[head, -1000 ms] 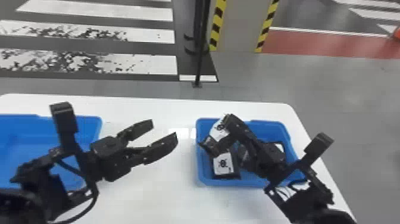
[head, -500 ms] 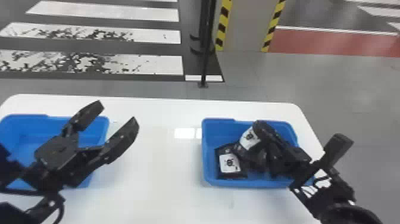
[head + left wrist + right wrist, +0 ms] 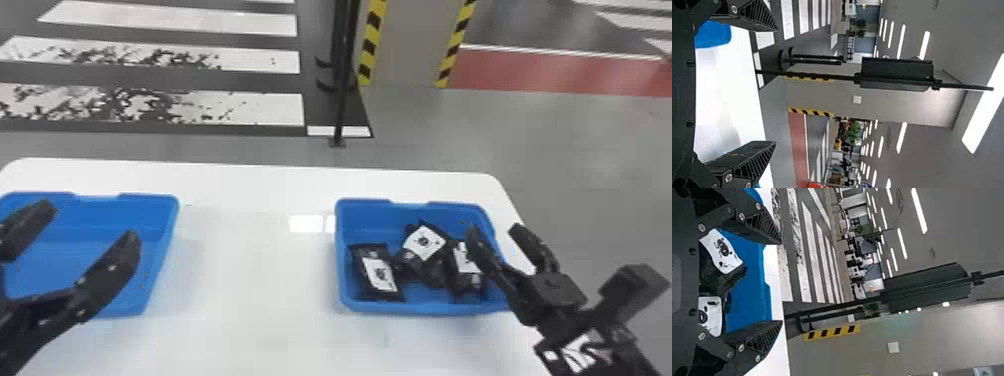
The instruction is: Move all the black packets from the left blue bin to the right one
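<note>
Three black packets with white labels lie in the right blue bin (image 3: 415, 309): one packet (image 3: 378, 275) at its left, another (image 3: 425, 250) near the middle, a third (image 3: 466, 267) at the right. My right gripper (image 3: 492, 232) stands open over that bin's right side, and nothing is held. In the right wrist view, packets (image 3: 723, 252) lie beyond the open right gripper (image 3: 781, 282). The left blue bin (image 3: 165, 240) shows bare blue inside. Over it is my left gripper (image 3: 92, 220), open. The left wrist view shows the left gripper (image 3: 775, 86) with nothing between its fingers.
A white table (image 3: 250, 280) carries both bins, with a wide strip of its top between them. Past its far edge a dark pole (image 3: 342, 85) stands on the floor, near a pillar with yellow and black stripes.
My left gripper has moved left, over the left bin. The right one has pulled back to the right from the middle of its bin, uncovering the packets there.
</note>
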Robot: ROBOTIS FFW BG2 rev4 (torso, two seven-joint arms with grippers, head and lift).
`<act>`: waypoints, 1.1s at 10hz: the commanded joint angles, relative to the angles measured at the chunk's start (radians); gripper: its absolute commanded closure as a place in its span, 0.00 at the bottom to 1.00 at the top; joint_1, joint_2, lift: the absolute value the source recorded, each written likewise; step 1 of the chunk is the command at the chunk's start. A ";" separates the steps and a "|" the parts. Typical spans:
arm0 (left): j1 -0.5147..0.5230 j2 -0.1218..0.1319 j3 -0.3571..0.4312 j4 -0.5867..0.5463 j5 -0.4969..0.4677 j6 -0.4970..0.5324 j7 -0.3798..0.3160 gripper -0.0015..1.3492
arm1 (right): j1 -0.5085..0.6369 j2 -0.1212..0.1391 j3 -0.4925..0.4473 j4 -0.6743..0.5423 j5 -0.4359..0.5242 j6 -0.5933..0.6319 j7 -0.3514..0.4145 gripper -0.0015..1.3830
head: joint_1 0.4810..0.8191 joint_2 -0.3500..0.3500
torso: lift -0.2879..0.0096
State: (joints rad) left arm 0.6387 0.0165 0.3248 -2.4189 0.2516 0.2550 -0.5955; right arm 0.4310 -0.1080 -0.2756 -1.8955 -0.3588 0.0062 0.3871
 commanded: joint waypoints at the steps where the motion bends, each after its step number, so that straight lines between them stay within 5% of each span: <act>1: 0.051 -0.015 0.040 -0.012 -0.018 -0.010 0.002 0.10 | 0.163 0.042 -0.002 -0.170 0.058 -0.077 -0.027 0.09 | 0.63 0.34 | 0.48; 2: 0.073 -0.019 0.052 -0.012 -0.038 -0.012 0.003 0.10 | 0.261 0.077 -0.002 -0.263 0.066 -0.097 -0.034 0.09 | 0.63 0.36 | 0.48; 4: 0.090 -0.019 0.096 -0.012 -0.082 -0.010 0.006 0.10 | 0.398 0.106 0.004 -0.391 0.064 -0.097 -0.034 0.09 | 0.63 0.43 | 0.48; 6: 0.125 -0.019 0.118 -0.022 -0.084 -0.012 0.017 0.10 | 0.516 0.109 0.012 -0.489 0.074 -0.097 -0.050 0.09 | 0.63 0.50 | 0.48; 11: 0.132 -0.019 0.120 -0.024 -0.062 -0.019 0.036 0.10 | 0.526 0.109 0.024 -0.486 0.070 -0.097 -0.063 0.09 | 0.63 0.58 | 0.48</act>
State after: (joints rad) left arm 0.7696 0.0000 0.4458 -2.4446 0.1859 0.2362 -0.5604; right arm 0.9580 0.0000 -0.2513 -2.3831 -0.2880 -0.0909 0.3236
